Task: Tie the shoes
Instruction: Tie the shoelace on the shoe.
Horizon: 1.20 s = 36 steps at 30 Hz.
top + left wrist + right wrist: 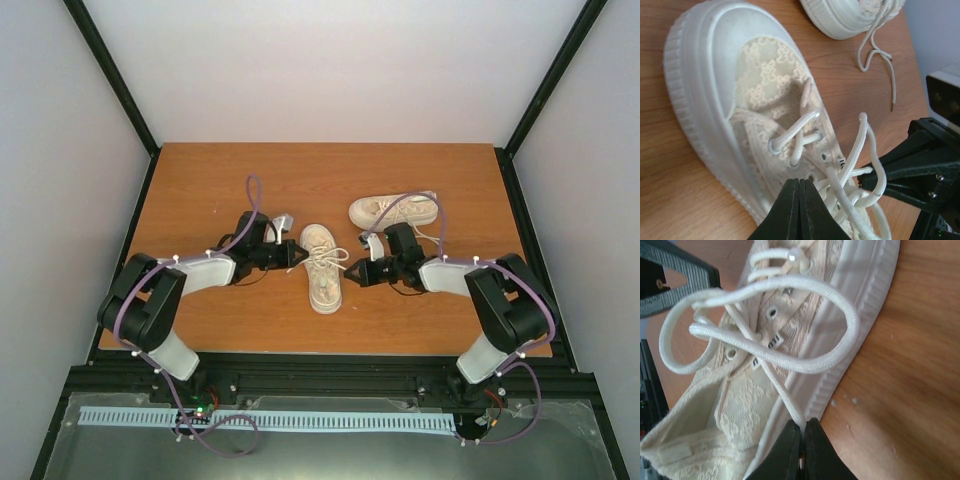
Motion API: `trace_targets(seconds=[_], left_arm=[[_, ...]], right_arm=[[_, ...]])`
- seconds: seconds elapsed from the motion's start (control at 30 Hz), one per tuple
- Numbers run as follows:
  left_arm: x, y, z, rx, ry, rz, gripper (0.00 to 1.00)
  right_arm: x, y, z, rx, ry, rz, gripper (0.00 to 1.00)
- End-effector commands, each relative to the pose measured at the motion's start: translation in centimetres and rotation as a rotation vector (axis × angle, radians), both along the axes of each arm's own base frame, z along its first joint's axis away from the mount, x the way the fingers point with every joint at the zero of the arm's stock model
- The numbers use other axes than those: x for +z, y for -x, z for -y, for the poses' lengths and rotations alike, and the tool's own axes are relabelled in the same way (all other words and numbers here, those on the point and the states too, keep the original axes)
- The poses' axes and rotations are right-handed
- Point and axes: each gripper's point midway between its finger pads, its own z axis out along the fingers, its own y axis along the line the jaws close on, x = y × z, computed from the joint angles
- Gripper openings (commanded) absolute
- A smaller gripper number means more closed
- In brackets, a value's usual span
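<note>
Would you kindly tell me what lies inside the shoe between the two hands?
The shoe shows only pale lining and a small tab near the heel; its toe cavity is hidden under the upper and laces.

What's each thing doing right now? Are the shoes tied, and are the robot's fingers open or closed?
Middle shoe: upright, not tied tight; its lace sits in big loose loops.
Far shoe: untied, its loose lace ends trailing on the table.
Left fingers: closed, over the middle shoe's lacing; they seem to pinch its lace.
Right fingers: closed, pinching the middle shoe's lace.
</note>
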Motion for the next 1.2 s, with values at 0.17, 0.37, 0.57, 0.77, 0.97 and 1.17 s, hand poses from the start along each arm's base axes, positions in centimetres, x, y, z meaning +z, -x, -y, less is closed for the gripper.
trace_targets(seconds=[0.17, 0.37, 0.57, 0.77, 0.97, 1.17], left_arm=[[1.8, -0.6, 2.0, -0.121, 0.077, 0.074, 0.01], [2.0, 0.1, 1.8, -0.140, 0.074, 0.081, 0.01], [2.5, 0.7, 1.6, -0.120, 0.095, 0.069, 0.01], [3.0, 1.0, 1.3, -0.110, 0.099, 0.084, 0.01], [2.5, 1.2, 1.1, -0.106, 0.095, 0.075, 0.01], [2.3, 1.3, 1.0, -0.101, 0.090, 0.078, 0.01]], right_arm=[[-1.2, 4.4, 1.3, 0.022, 0.046, -0.116, 0.08], [0.8, 3.3, 2.8, -0.077, 0.083, 0.001, 0.52], [6.3, 1.3, 2.8, -0.111, 0.112, 0.225, 0.66], [6.7, -0.9, 2.5, -0.198, 0.100, 0.222, 0.73], [5.3, -2.1, 0.7, -0.180, 0.017, 0.168, 0.67], [3.9, -3.3, 0.1, -0.196, -0.029, 0.097, 0.62]])
